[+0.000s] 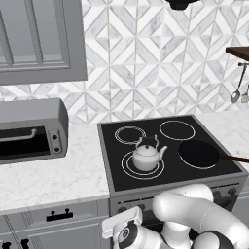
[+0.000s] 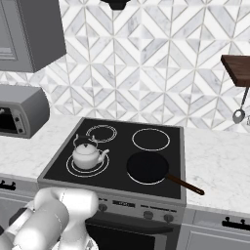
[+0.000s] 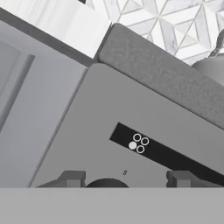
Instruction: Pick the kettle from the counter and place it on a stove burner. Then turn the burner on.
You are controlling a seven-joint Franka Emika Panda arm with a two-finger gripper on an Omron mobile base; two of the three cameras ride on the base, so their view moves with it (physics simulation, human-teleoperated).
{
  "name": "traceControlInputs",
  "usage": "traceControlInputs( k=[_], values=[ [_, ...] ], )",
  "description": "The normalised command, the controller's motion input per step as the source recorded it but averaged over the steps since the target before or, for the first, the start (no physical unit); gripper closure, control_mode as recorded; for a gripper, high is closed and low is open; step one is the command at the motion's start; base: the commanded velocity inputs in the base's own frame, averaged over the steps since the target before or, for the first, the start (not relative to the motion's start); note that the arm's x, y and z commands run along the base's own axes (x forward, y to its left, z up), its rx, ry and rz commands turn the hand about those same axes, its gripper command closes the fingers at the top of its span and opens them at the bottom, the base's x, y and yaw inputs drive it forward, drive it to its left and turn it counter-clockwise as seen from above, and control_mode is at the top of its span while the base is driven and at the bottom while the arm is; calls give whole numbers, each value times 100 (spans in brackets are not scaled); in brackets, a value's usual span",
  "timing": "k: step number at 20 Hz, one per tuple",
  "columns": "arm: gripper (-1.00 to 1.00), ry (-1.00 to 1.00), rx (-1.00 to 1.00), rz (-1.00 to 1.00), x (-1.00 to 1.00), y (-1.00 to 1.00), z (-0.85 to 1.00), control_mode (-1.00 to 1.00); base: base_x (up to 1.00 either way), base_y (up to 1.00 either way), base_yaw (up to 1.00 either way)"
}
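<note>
Gripper (image 3: pixel 127 180) low at the stove front, jaws apart around a dark knob — nothing clamped yet.

Kettle (image 1: pixel 146 154) sits upright on the stove burner (image 1: pixel 127 168), the near-left double ring, off the desk (image 1: pixel 53 170); black pan (image 1: pixel 198 153) occupies the near-right ring. Placement looks finished — the hand sits level with the control panel (image 3: pixel 144 131), presumably to turn that knob (image 3: pixel 106 182). Its two finger tips stand either side, not visibly touching.
</note>
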Motion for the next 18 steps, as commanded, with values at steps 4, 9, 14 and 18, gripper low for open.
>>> traceControlInputs(
  k=[4, 9, 14, 18],
  values=[
    [-100, 0, 0, 0, -4, -10, -9, -100, 0, 0, 0],
    [-100, 0, 0, 0, -6, -7, -5, -100, 0, 0, 0],
    [-100, 0, 0, 0, -21, -4, -23, -100, 0, 0, 0],
    [-100, 0, 0, 0, -16, 0, -7, -100, 0, 0, 0]
  ],
)
